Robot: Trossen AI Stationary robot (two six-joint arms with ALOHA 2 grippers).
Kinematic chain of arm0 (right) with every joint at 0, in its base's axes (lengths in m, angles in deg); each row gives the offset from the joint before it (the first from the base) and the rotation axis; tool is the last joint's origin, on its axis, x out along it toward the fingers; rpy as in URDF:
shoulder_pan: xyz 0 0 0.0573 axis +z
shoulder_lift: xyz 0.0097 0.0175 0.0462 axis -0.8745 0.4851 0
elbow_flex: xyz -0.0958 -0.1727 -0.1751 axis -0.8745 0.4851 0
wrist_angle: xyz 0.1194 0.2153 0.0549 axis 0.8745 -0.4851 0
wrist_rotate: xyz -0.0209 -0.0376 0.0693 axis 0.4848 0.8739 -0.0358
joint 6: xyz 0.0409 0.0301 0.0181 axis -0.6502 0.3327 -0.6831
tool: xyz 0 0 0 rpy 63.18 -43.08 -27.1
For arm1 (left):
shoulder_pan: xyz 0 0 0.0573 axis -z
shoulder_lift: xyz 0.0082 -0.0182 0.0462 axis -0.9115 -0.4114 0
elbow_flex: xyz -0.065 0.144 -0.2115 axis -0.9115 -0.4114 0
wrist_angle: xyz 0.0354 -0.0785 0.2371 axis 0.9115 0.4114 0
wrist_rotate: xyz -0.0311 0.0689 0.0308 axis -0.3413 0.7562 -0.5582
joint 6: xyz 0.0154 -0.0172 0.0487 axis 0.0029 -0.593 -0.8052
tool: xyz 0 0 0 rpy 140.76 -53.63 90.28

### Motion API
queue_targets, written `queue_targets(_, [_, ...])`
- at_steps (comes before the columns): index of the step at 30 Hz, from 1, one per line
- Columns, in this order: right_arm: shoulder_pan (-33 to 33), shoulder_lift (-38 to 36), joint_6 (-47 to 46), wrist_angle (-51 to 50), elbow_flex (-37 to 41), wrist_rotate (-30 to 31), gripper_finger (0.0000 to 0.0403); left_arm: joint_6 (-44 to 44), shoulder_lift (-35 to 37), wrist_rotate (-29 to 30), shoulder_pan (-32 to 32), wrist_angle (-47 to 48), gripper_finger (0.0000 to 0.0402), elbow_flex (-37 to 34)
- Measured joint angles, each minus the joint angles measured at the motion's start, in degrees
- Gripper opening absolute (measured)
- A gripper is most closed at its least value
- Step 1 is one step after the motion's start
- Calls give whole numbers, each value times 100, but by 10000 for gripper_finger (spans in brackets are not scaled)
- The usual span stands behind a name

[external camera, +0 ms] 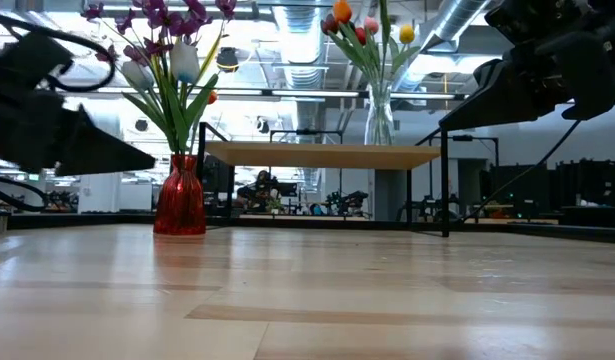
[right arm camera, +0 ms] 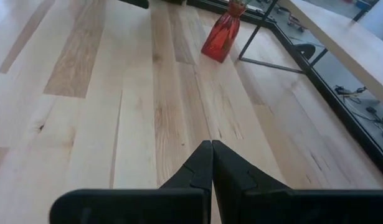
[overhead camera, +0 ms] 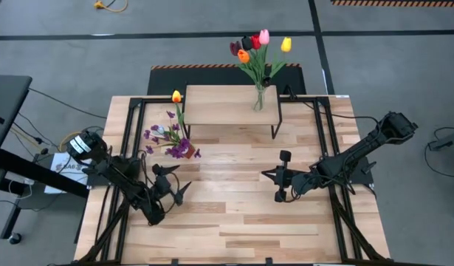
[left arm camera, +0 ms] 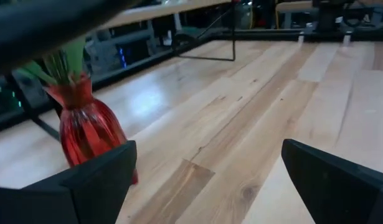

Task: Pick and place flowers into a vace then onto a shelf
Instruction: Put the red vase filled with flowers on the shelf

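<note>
High view, left to right: left gripper (overhead camera: 184, 189) spread wide, empty, above table (overhead camera: 234, 222); red vase (overhead camera: 188, 150) with purple sprigs (overhead camera: 166, 136) and yellow tulip beside shelf (overhead camera: 227, 105); glass vase (overhead camera: 258, 99) of mixed tulips (overhead camera: 256, 46) upright on shelf; right gripper (overhead camera: 269, 175) clenched, empty.

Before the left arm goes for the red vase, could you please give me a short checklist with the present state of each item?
1. Left gripper open: ok.
2. Red vase upright on the table, flowers in it: ok.
3. Nothing between left gripper and red vase: ok.
4. Shelf has room beside the clear vase: ok, its left part is bare.
5. Right gripper shut, holding nothing, away from the red vase: ok.
6. Red vase steady if gripped: cannot tell.
</note>
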Motion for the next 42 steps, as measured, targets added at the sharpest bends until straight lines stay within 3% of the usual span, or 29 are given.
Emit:
queue_targets(4, [0, 0, -1, 5, 0, 2, 0, 396, 0, 530, 294, 608, 391, 0])
queue_targets(7, [0, 0, -2, 5, 0, 0, 0, 1509, 0, 916, 398, 1624, 391, 0])
queue_targets(10, [0, 1, 0, -2, 0, 0, 0, 2704, 0, 907, 367, 2606, 391, -4])
queue_targets(12, [-8, 0, 0, -41, 0, 1, 0, 3032, 0, 909, 313, 2862, 391, -4])
queue_targets(26, [-352, -1, 50, -216, 0, 0, 0, 2674, 0, 457, -575, 2535, 391, -4])
queue_targets(42, [-538, 1, 106, -286, 0, -4, 0, 2579, 0, 532, -1119, 2449, 391, -6])
